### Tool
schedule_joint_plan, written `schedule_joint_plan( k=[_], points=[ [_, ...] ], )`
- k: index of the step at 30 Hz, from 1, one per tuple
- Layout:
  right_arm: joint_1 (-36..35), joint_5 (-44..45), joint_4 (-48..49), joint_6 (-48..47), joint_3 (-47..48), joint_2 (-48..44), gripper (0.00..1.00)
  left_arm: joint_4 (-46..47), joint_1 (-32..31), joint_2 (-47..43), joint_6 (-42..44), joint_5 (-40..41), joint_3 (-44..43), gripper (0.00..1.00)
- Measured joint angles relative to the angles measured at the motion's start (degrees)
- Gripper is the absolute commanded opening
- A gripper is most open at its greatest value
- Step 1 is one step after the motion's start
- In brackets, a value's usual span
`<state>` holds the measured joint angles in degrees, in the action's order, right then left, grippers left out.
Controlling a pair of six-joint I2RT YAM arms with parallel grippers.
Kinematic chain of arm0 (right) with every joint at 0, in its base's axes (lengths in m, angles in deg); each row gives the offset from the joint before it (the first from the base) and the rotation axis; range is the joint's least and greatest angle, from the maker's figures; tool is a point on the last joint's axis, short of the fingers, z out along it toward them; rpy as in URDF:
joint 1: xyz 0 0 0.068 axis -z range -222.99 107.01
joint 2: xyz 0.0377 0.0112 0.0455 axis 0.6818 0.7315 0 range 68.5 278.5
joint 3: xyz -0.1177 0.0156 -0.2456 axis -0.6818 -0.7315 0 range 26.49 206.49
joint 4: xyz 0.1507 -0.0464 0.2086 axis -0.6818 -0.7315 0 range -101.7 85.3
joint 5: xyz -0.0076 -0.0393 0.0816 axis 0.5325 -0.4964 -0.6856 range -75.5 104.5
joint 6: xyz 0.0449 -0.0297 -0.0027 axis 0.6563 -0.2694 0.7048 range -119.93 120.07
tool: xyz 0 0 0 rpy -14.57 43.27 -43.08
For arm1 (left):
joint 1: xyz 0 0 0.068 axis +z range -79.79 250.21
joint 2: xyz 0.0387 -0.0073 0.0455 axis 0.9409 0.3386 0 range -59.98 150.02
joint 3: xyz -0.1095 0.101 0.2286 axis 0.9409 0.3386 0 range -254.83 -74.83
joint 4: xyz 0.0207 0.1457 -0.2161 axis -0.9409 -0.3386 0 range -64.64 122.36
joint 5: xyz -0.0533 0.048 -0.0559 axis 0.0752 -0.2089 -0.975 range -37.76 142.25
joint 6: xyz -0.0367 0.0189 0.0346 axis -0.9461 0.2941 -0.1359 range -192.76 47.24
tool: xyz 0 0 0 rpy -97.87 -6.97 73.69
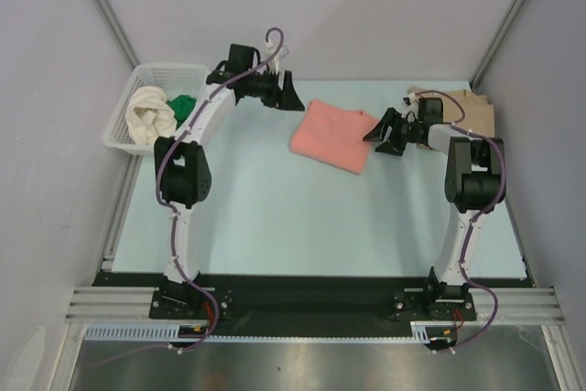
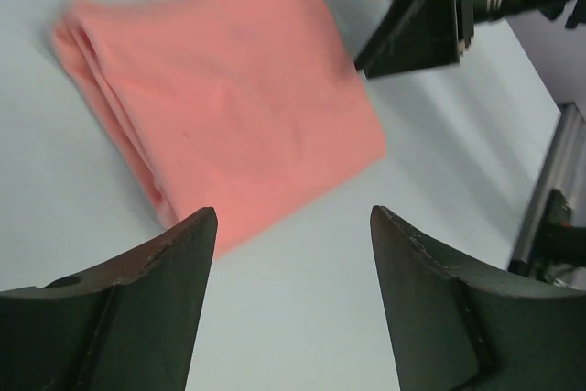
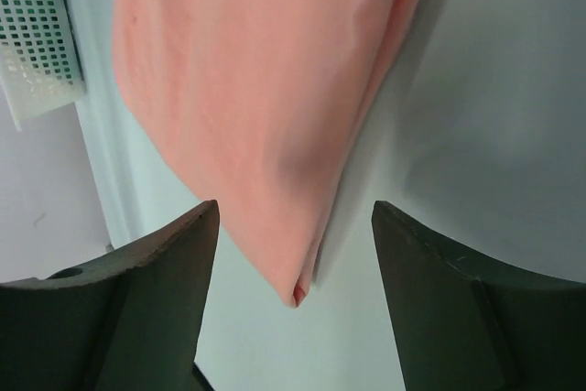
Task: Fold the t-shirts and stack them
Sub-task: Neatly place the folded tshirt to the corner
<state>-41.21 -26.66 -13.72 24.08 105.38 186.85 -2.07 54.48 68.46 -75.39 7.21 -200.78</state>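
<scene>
Nearest, both arm bases sit at the near desk edge, w/ bare pale desk [image 1: 275,217] beyond them.

Further in, centre and toward the far side, the salmon-pink tee [image 1: 331,135] lies flat on the desk, folded to a rough rectangle. It sits between the two sets of fingers. R fingers [image 1: 380,132] are spread wide and empty, right at the tee's right corner. In the R wrist view that corner points into the gap, and I can't tell if it touches a pad. L fingers [image 1: 291,93] are also spread and empty, just beside the tee's far-left corner and aimed across it.

Handling, my read: light, soft, limp cloth in several layers. The L wrist view shows the stacked layer edges along one side. Pinching only the top layer would prob. peel the fold open. Better to bite through the full thickness at a folded edge or corner, ideally two opposite corners w/ both arms, so it doesn't sag or spill when lifted.

Far right, the tan tees [image 1: 474,114] lie in the desk corner behind the R wrist, probably the stack spot. The R arm's own wrist sits between the pink tee and that pile, so it's in the way.

Far left, the white lattice basket [image 1: 124,135] holds a cream-white tee [image 1: 149,112] and a green tee [image 1: 183,104]. The L forearm runs just beside its rim.
</scene>
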Motion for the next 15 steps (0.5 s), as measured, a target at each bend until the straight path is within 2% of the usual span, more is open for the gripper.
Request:
schedule_joint_plan(
  k=[4, 10, 15],
  points=[
    [-0.33, -2.16, 0.42, 2.19, 1.42, 4.42, 0.71, -4.79, 0.07, 2.71, 0.07, -2.64, 5.35, 0.73],
    [-0.5, -5.4, 1.4, 4.17, 4.37, 7.74, 0.69, -8.85, 0.39, 7.78, 1.31, -2.6, 4.74, 0.75],
    [-1.14, -7.56, 2.05, 5.62, 6.86, 10.36, 0.64, -10.34, 1.09, 9.64, 3.52, -0.24, 3.3, 0.75]
  ],
)
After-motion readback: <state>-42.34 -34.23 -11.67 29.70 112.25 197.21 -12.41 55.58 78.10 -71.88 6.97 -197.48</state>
